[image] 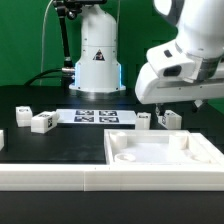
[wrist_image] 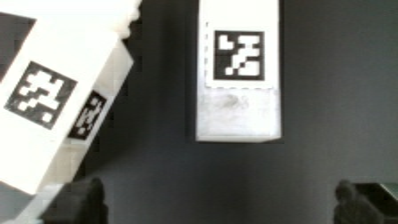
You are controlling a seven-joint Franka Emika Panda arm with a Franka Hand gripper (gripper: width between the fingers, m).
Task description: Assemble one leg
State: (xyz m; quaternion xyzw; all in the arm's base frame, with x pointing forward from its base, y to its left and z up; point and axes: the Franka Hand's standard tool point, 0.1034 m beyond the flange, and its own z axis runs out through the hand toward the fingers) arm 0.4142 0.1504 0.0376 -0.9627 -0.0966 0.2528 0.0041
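Now the big square top (image: 160, 155) is lying nearest on the counter (image: 40, 142). Just behind it the leg (wrist_image: 240, 80) is sitting beneath the claw (wrist_image: 222, 200), which is hanging wide open and empty, probably lining up to grab it.

Four small white plastic tagged leg blocks (image: 22, 115) (image: 42, 122) (image: 145, 119) (image: 170, 118), one large flat white square rimmed piece (image: 165, 153), one thin white marker board (image: 95, 115)

Site was a robotics lab: white Franka arm base (image: 97, 35) with warning triangle (image: 97, 57) stood at black bench (image: 60, 145), green backdrop (image: 25, 40) behind, fiducial tags (image: 100, 115) covered marker board (image: 62, 114) and a leg (image: 42, 122).
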